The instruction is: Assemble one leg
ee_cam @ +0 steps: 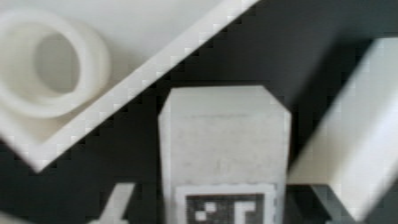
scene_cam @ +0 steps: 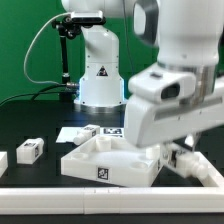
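Note:
In the wrist view a leg (ee_cam: 222, 135), a white oblong block with a black-and-white tag at its near end, is held above the black table between my fingers. My gripper (ee_cam: 226, 208) is closed on it. In the exterior view the gripper (scene_cam: 176, 153) is low at the right of the white tray (scene_cam: 84, 160), and this leg shows in its fingers. Another leg (scene_cam: 30, 150) lies at the exterior view's left.
The tray's corner with a round socket (ee_cam: 50, 65) lies close beside the leg. Another white piece (ee_cam: 350, 130) lies on its other side. A further white block (scene_cam: 2, 159) sits at the far left edge. The marker board (scene_cam: 92, 130) lies before the robot base (scene_cam: 98, 75).

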### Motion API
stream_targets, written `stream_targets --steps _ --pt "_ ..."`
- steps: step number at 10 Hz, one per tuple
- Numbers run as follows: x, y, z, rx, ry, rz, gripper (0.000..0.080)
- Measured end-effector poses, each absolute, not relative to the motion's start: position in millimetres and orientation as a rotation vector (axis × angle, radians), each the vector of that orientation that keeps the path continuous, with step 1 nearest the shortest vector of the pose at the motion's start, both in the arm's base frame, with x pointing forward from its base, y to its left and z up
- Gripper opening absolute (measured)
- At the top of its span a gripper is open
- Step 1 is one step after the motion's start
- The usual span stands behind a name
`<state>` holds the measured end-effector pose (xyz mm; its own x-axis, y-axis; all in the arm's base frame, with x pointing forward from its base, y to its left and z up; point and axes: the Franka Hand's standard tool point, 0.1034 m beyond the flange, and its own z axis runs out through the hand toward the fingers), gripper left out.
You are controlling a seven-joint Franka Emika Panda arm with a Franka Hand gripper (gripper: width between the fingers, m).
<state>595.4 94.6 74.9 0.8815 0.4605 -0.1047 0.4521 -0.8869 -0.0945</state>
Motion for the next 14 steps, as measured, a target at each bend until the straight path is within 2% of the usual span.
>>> stream_targets --steps 1,2,3,7,8,9,10,11,12,14 --pt "592 92 98.4 -2.986 -0.728 0.179 0.0279" --pt "576 89 113.9 -2.99 -0.728 0.177 0.0279" --pt "557 87 118.5 -2.986 -0.707 0.199 0.0279" --pt "554 88 114.1 -2.993 -0.682 0.213 0.0279" --pt "542 92 112.1 -3.023 -0.566 0.194 0.0279" --pt "516 95 108.8 -3.036 -0.508 0.192 0.0279" --pt "489 89 102.9 -3.039 -0.486 0.194 0.0279" --pt "475 78 104.5 -3.043 -0.455 0.209 0.0279" --pt "479 72 111.2 -3.046 -0.428 0.189 0.0279" --pt "478 76 106.9 -3.042 -0.44 0.199 0.0279"
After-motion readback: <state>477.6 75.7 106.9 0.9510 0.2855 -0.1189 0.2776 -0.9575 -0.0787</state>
